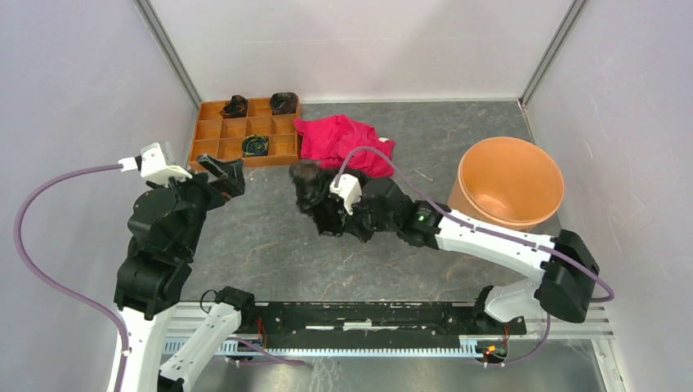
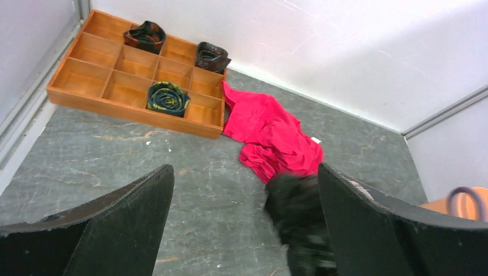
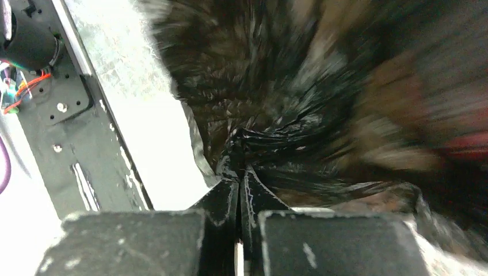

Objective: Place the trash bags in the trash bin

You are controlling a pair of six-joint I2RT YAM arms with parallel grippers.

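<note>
A crumpled black trash bag (image 1: 323,200) hangs at the table's middle, blurred with motion. My right gripper (image 1: 351,214) is shut on it; in the right wrist view the jaws (image 3: 240,172) pinch the wrinkled film (image 3: 299,103) between closed tips. The bag also shows in the left wrist view (image 2: 296,218), low and blurred. The light-orange trash bin (image 1: 508,181) stands upright at the right, apart from the bag, its inside bare as far as I see. My left gripper (image 1: 225,171) is open and empty at the left, near the tray's front; its fingers (image 2: 115,224) frame bare table.
A red-pink cloth (image 1: 339,143) lies behind the bag, also in the left wrist view (image 2: 270,135). An orange compartment tray (image 1: 214,131) at the back left holds three rolled dark items. White walls close in on three sides. A black rail (image 1: 368,314) runs along the near edge.
</note>
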